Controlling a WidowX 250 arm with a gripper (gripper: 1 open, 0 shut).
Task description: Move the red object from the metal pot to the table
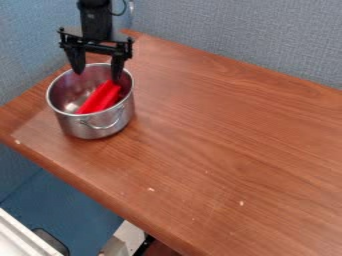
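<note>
Nearest the camera, the front part of the brown wooden bench [227, 140] is bare, glossy, with a rounded edge. A few pale specks mark the surface.

Further back, near the left corner, stands the metal pot [88, 112], upright, its small looped handle facing the camera. The red object [99, 97] lies inside it, tilted, its upper end leaning on the far right of the inner wall, its lower end toward the pot floor. It is not yet on the bench.

Behind and above the pot's far rim, the pincer [96, 66] points downward with its black jaws spread wide and nothing between them. The fingertips appear to hang about level with the rim; contact with rim or block cannot be confirmed.

Risks, as judged: the block leans against the steel wall, so one finger may strike the rim on descent and push the pot toward the nearby bench edge. A grasp across the smooth flat faces may slip, dropping the block back inside.
</note>
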